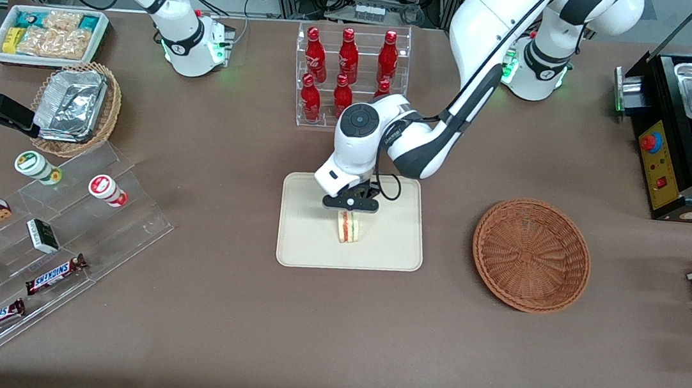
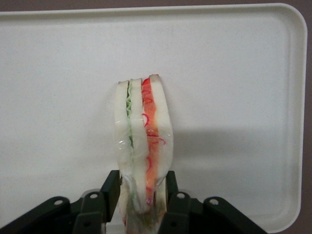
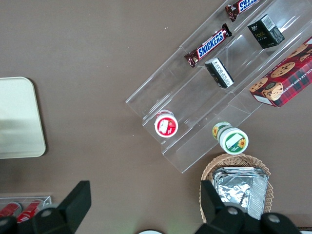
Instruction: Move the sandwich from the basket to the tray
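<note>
Brown table (image 1: 243, 312), tray (image 1: 308, 248), basket (image 1: 531, 255), hand (image 1: 349, 215) above

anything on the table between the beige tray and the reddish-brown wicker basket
Nothing: front view shows bare brown cloth between cream-beige tray and woven basket.

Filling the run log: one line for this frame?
end effector: shut on white-bread triangular sandwich, over cream rectangular plastic tray | reddish-brown round wicker basket: empty

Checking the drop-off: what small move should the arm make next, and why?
Probably open the jaws. The gripper holds the sandwich upright over the middle of the tray, apparently touching it, and the basket is empty.
</note>
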Robot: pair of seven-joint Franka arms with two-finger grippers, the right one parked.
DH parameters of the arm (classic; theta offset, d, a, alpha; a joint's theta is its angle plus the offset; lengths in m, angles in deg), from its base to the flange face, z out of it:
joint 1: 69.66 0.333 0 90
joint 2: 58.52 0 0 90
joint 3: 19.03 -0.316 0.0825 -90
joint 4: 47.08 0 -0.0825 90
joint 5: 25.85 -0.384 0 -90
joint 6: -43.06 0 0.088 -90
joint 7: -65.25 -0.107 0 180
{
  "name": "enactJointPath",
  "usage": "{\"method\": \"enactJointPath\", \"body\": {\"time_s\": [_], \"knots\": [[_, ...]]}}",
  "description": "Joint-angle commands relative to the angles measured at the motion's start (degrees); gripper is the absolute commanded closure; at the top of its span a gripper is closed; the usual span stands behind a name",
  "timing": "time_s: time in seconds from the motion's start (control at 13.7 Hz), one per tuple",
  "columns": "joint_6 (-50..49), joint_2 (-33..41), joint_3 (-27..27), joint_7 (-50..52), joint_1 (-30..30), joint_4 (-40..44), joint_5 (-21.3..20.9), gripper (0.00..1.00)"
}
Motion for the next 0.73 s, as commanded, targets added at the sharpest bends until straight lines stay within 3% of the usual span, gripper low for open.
{"method": "enactJointPath", "body": {"time_s": [0.0,0.22,0.66], "knots": [[-0.53,0.45,-0.82,1.59,-0.61,1.18,-1.15,0.0],[-6.75,5.36,-1.26,4.21,0.01,1.18,-0.54,0.0],[-20.38,18.1,-1.17,5.64,6.68,0.66,-0.01,0.0]]}}
